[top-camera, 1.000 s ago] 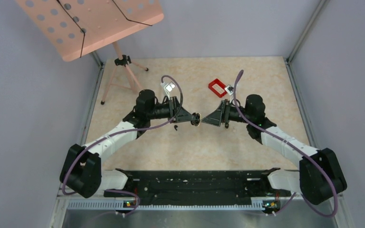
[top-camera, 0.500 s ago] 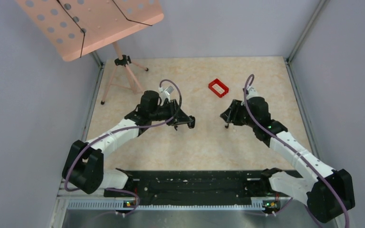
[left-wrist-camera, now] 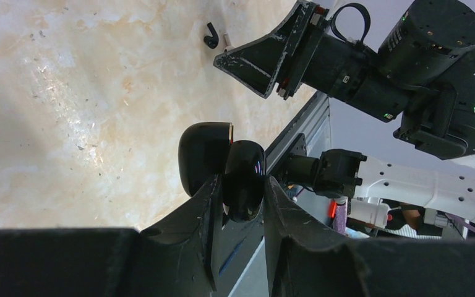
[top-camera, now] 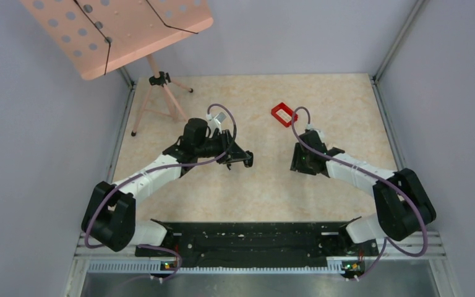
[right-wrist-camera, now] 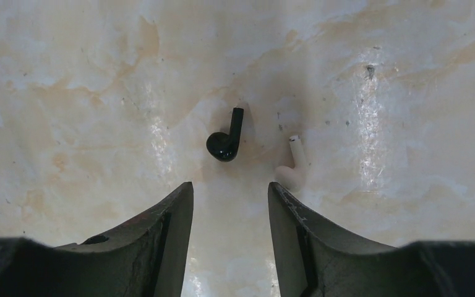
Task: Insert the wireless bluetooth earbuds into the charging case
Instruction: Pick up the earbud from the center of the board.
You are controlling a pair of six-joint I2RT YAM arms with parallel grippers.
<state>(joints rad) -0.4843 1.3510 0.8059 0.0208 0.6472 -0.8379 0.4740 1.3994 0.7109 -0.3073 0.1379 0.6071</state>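
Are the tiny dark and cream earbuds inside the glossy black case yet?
Out. The dark earbud and the pale cream earbud lie on the marbled tabletop, away from the glossy black case.

Bright, even light from above fills the top view, leaving only faint, soft shadows on the table (top-camera: 253, 185) beneath the arms. In both wrist views its polished surface throws pale streaks of glare. The charging case (left-wrist-camera: 205, 154) carries a small highlight. The dark earbud (right-wrist-camera: 226, 142) and cream earbud (right-wrist-camera: 292, 170) look crisp; the right gripper (right-wrist-camera: 230, 192), near the lens, is dark and soft.
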